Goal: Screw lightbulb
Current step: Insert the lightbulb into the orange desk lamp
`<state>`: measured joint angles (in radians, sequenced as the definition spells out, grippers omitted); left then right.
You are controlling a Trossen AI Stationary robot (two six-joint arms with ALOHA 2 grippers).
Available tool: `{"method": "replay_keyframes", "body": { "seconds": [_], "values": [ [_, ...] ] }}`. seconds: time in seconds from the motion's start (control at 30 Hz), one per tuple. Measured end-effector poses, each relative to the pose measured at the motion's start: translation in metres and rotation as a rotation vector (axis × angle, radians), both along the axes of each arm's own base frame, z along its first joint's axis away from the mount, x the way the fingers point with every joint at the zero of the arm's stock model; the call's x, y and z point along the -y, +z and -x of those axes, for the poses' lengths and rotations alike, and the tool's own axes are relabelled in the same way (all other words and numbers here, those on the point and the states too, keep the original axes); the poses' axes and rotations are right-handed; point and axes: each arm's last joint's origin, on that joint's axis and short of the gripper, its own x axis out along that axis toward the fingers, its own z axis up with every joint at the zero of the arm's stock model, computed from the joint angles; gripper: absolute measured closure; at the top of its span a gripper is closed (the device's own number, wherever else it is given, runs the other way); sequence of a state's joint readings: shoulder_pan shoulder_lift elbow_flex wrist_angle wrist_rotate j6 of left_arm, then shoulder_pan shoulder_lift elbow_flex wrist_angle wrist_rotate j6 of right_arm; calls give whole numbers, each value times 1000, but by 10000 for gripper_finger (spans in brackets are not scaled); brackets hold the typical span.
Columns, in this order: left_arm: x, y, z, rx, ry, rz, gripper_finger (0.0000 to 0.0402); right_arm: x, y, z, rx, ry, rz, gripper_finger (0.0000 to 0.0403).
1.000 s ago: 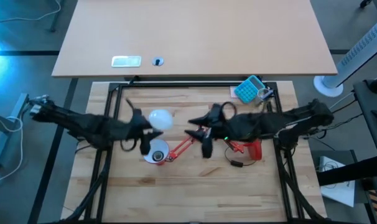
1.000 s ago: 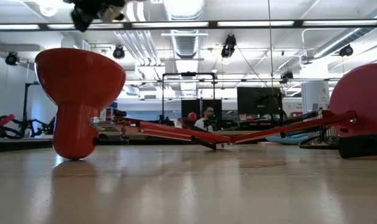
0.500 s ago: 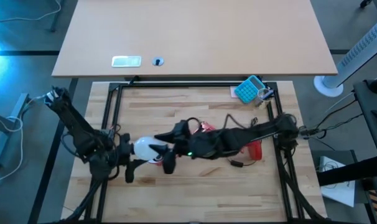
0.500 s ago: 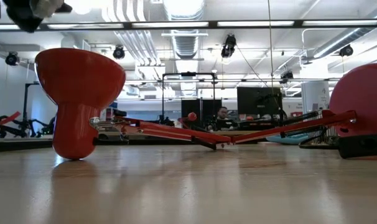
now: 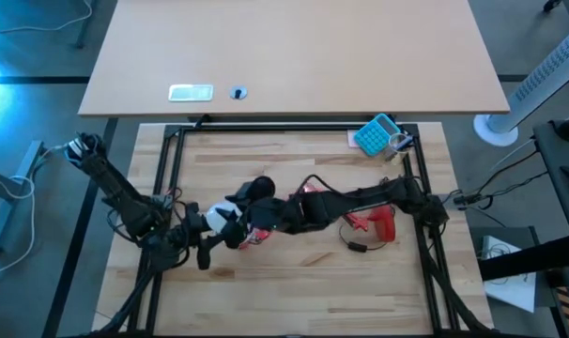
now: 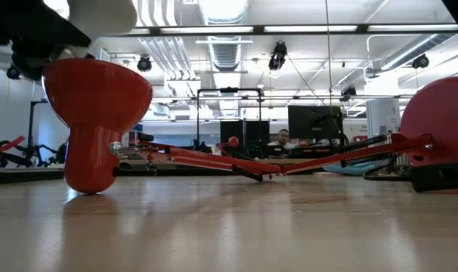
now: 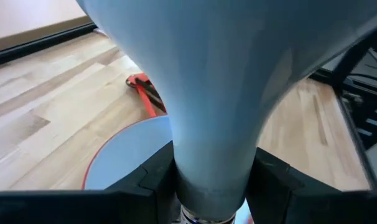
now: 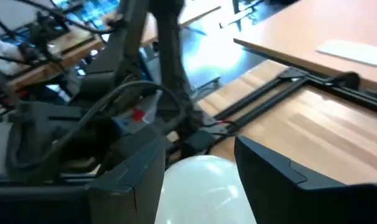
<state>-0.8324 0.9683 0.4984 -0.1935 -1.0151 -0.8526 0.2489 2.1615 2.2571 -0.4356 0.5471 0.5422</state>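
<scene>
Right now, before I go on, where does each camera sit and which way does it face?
High view: above the table, looking straight down; both arms meet at the lightbulb over the lamp shade.
Low view: at table-top height, looking level across at the shade and the room behind.
Left wrist view: on the left arm, looking along the bulb held in the left gripper.
Right wrist view: on the right arm; the right gripper straddles the bulb's dome.
Shared: both wrist views show the bulb.

White lightbulb [image 5: 220, 216], red lamp shade [image 6: 93, 113], black claws.
</scene>
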Motion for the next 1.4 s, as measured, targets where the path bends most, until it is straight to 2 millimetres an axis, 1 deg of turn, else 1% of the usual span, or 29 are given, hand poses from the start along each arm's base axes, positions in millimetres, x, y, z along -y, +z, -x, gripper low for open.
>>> {"method": "replay_keyframes", "body": {
  "seconds": [0.07, 0.2, 0.3, 0.4, 0.47, 0.53, 0.7, 0.97, 1.17, 1.4],
  "values": [
    [-3, -4, -3, 12, 16, 9, 260, 7, -3, -1, -30, -13, -2, 215],
    [-6, -8, -10, 32, 54, 21, 260, 18, -9, -2, -70, -4, -65, 215],
    [-7, -8, -18, 42, 61, 15, 260, 18, -13, -1, -99, -14, -71, 215],
    [-6, -9, -28, 35, 7, 16, 260, 18, -16, -1, -99, -33, -101, 215],
    [-4, -12, -33, 20, -27, 12, 260, 18, -19, -2, -88, -50, -137, 215],
    [-4, -16, -36, 3, -19, 11, 260, 19, -25, -2, -96, -66, -151, 215],
    [-2, -24, -39, -13, 0, 38, 260, 18, -37, -2, -113, -120, -145, 215],
    [-3, -30, -42, -21, 41, 4, 260, 17, -50, -3, -153, -113, -139, 215],
    [-3, -30, -42, -24, 46, -4, 260, 14, -57, -3, -168, -86, -149, 215],
    [-5, -30, -41, -35, 46, -12, 260, 13, -62, -6, -140, -69, -163, 215]
  ]
}}
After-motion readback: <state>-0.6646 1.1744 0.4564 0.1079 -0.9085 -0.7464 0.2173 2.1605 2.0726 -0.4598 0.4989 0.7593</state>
